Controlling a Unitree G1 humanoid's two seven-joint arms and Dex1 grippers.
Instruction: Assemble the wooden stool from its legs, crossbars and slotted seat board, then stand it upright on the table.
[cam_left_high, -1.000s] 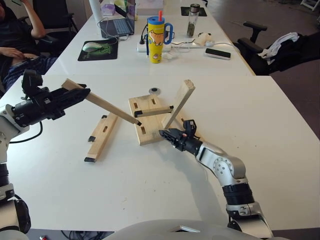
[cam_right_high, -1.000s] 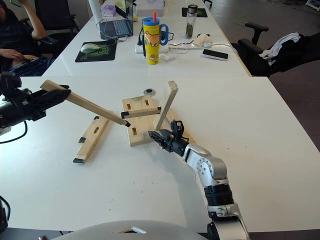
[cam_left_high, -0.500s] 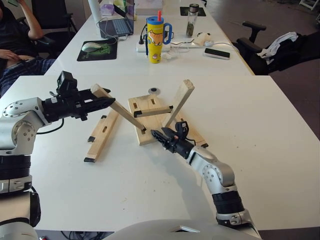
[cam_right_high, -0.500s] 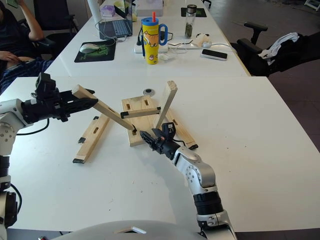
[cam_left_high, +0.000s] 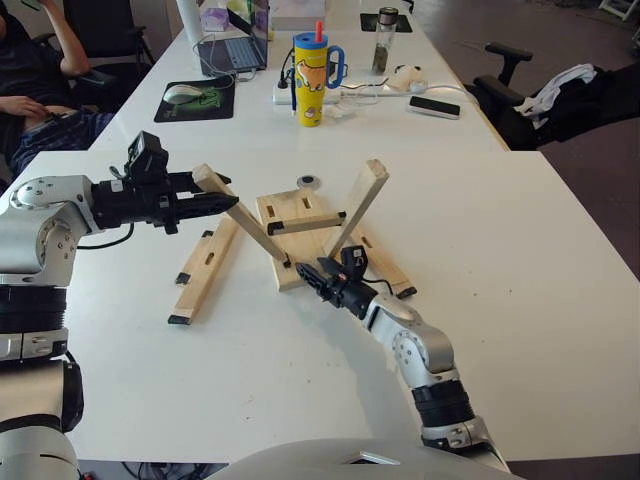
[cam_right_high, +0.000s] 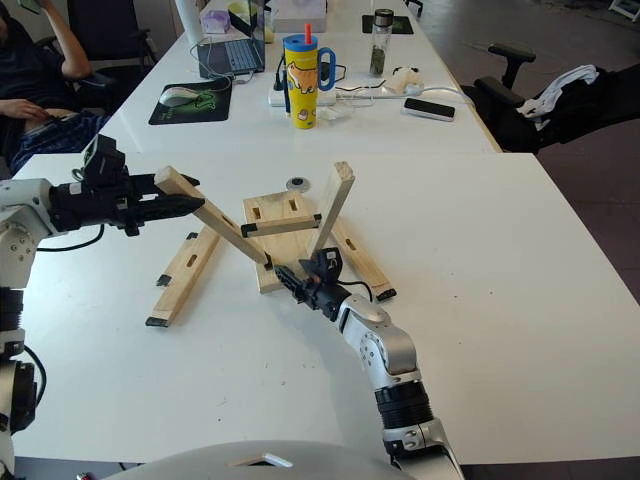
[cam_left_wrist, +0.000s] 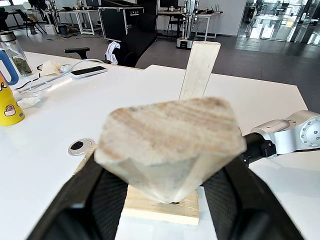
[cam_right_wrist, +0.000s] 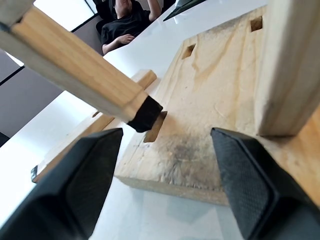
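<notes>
Toward the middle of the desk (cam_left_high: 500, 250), got the seat board (cam_left_high: 300, 250) lying flat, slots up, presumably to take legs from above. Clamped tight on the top end of one leg (cam_left_high: 250, 225) with the left gripper (cam_left_high: 215, 197), slanting it down from the left-edge side to put its dark tip (cam_right_wrist: 147, 114) right at the slot (cam_right_wrist: 156, 127) near the board's front left corner. Not seated yet, just at the mouth, going by the right wrist view. Gripping that high up probably for leverage, and to leave the tip end free.

Right gripper (cam_left_high: 312, 274) spread wide and holding nothing, low at the board's front edge, fingers either side of that slot. Guessing to pin the board or steer the tip in.

Also got a second leg (cam_left_high: 360, 205) already stuck in the board, leaning toward the far right corner, plus a crossbar (cam_left_high: 305, 222) sticking out from that leg, up above the board. Slotted rail (cam_left_high: 205, 268) flat just left of the board, second rail (cam_left_high: 385, 272) just right of it, parked within reach for later.

Likely needs tilting more upright before pushing, to avoid jamming.
</notes>
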